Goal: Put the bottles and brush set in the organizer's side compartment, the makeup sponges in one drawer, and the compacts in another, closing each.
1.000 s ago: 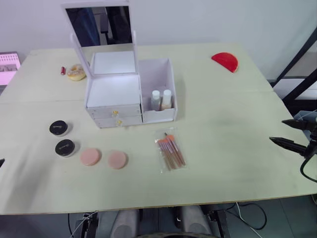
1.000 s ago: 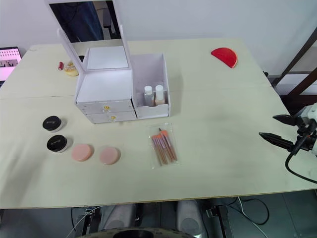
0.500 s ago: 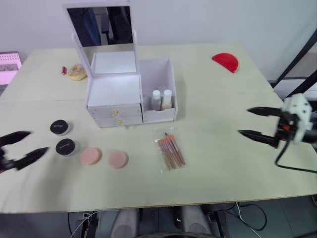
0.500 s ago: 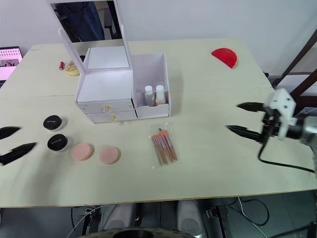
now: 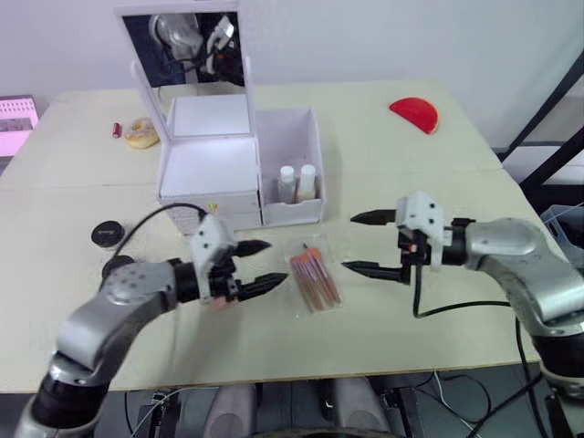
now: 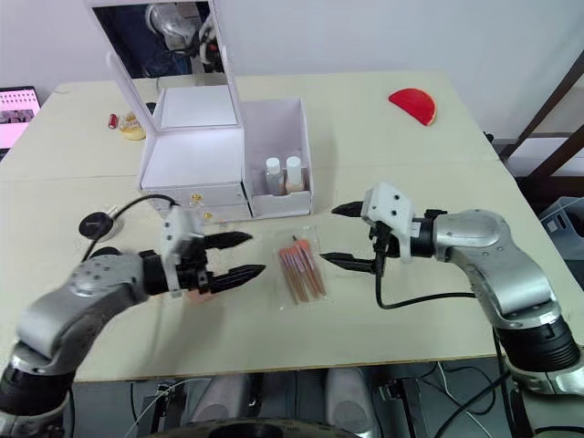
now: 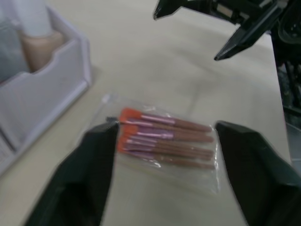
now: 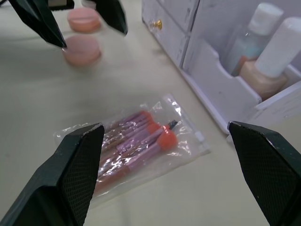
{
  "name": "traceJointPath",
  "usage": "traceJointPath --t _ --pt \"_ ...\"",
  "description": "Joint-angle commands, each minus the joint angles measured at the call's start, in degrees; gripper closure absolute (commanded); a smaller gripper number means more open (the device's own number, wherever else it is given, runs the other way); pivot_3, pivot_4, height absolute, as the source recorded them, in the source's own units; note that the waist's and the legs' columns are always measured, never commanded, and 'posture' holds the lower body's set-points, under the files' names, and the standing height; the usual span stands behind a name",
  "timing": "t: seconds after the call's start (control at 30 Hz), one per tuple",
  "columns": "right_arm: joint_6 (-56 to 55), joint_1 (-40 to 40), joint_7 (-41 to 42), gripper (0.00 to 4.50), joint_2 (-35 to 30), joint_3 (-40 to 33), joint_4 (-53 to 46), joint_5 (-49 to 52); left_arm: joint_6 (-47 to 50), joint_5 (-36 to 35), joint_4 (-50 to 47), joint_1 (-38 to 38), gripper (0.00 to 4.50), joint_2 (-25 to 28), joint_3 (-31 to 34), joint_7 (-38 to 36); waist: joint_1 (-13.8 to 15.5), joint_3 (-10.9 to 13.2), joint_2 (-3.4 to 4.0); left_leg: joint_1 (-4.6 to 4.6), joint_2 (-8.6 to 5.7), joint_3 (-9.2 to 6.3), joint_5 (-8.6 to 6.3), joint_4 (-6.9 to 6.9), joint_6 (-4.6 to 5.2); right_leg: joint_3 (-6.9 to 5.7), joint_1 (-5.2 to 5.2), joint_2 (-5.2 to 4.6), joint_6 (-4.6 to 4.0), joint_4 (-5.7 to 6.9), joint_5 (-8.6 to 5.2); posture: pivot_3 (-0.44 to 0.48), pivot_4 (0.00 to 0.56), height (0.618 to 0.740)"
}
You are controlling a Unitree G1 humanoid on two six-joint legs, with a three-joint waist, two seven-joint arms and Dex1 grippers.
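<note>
Both of your arms have swung in from the frame edges since half a second ago and now flank the brush set (image 5: pixel 314 278), which lies flat in its clear bag on the table (image 5: pixel 438 182) at the lower centre of the head view, just in front of the organizer (image 5: pixel 239 164). Your left gripper (image 5: pixel 260 265) hovers just left of the bag with its two black fingers spread wide, holding nothing; your right gripper (image 5: pixel 367 244) sits just right of it, fingers likewise spread and empty. From each wrist view you can see the bag lying between that gripper's own fingers, with the opposite gripper beyond it. Above the bag, the bottles (image 5: pixel 297 183) stand upright side by side in the side compartment (image 5: pixel 292 151) on the organizer's right, the beige one to the right of the clear one. Both gold-knobbed drawers look shut, though your left arm partly covers them. One of the makeup sponges (image 8: pixel 83 49) and its twin show in the right wrist view beyond the left gripper's fingers. You can see the compacts (image 5: pixel 107 234) at the left of the head view, one partly hidden by your left arm. At the upper left lies a tan ring (image 5: pixel 140 132), and at the upper right a red half-disc (image 5: pixel 415 113).
</note>
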Motion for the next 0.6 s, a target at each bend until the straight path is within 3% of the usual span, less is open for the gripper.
traceJointPath --t 0.03,0.13,0.3,0.6 --pt "0.82 -1.98 -1.32 0.0 0.58 2.05 -0.58 -2.13 -1.26 4.89 2.72 -2.93 2.82 -1.11 -4.72 1.48 0.07 0.0 0.0 0.0 0.01 -0.02 0.0 0.01 0.01 0.0 0.0 0.02 -0.01 0.0 -0.01 0.0 0.15 0.739" --pt "3.65 -3.35 -2.6 0.0 1.25 4.78 0.31 -3.92 -2.76 9.13 7.1 -4.86 4.36 -2.85 -9.17 1.98 0.06 0.0 -0.01 0.0 0.01 -0.02 0.01 0.06 0.01 0.0 0.03 0.03 0.0 0.0 -0.01 0.0 0.15 0.739" --pt "15.64 -7.66 -1.9 0.0 1.88 6.54 2.4 -0.44 -5.84 10.74 11.43 -5.82 4.45 -5.84 -11.68 -0.51 0.03 0.0 -0.01 -0.06 0.01 -0.04 0.01 0.04 0.01 0.0 0.0 0.03 -0.07 -0.03 0.04 0.0 0.15 0.739" --pt "39.65 -20.92 3.57 0.0 2.11 10.14 13.24 7.07 -8.2 13.5 14.99 -6.1 4.45 -6.71 -14.59 -4.0 0.02 0.0 0.0 -0.04 0.01 -0.05 0.01 0.03 0.01 0.0 -0.02 0.03 -0.09 -0.02 0.04 0.0 0.15 0.739"
